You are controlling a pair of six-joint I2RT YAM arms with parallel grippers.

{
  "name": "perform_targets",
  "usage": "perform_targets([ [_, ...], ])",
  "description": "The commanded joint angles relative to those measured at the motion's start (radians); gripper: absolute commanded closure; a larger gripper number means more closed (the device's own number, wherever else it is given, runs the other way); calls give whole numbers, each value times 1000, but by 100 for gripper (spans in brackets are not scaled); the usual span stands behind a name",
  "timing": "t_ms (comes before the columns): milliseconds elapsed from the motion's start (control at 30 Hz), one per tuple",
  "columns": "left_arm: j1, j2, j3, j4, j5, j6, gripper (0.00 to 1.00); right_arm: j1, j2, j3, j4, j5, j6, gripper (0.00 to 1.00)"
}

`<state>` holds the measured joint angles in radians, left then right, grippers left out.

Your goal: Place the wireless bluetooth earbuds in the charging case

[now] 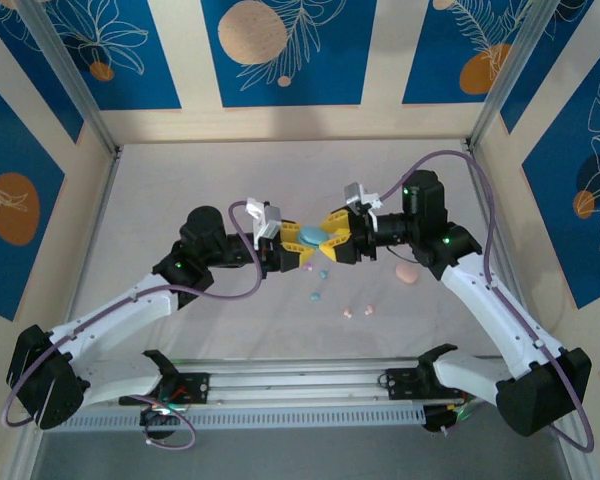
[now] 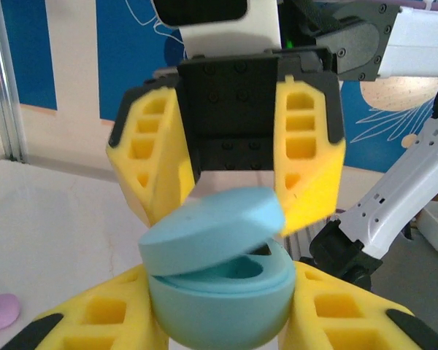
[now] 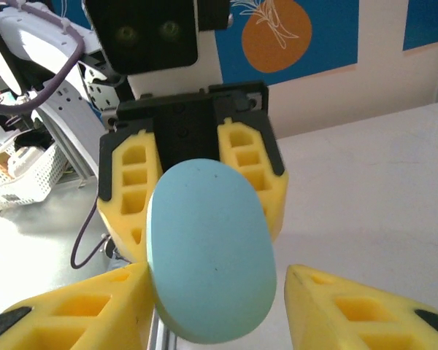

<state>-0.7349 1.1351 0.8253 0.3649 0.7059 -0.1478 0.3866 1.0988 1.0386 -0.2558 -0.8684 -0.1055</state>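
Note:
A light blue oval charging case [image 1: 312,237] hangs above the table between both grippers. My left gripper [image 2: 219,321] is shut on its lower half. The lid [image 2: 212,227] is tilted partly up and shows an empty well. My right gripper [image 3: 215,281] is open around the lid [image 3: 212,248], with its left finger [image 3: 95,306] touching the lid and the other finger apart. On the table below lie tiny earbuds: two light blue [image 1: 322,273] [image 1: 316,296], two pink [image 1: 347,312] [image 1: 369,308] and a lilac one [image 1: 307,268].
A pink oval case [image 1: 407,274] lies on the table near the right forearm. A lilac case [image 2: 0,312] lies on the table at the lower left of the left wrist view. An aluminium rail [image 1: 300,385] runs along the near edge.

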Motion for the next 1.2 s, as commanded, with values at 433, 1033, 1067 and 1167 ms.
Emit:
perform_targets([
  [433,-6,-35,-105,191,2,-64,77,23,15,47,23,212,42,55],
  [1033,-7,-11,-119,226,87,-90,69,58,40,144,-179,129,-215,95],
  [1067,-7,-11,-119,222,89,-87,69,58,39,149,-186,129,-226,95],
  [1167,-7,-12,-117,209,83,-76,66,57,41,162,-206,120,-249,98],
])
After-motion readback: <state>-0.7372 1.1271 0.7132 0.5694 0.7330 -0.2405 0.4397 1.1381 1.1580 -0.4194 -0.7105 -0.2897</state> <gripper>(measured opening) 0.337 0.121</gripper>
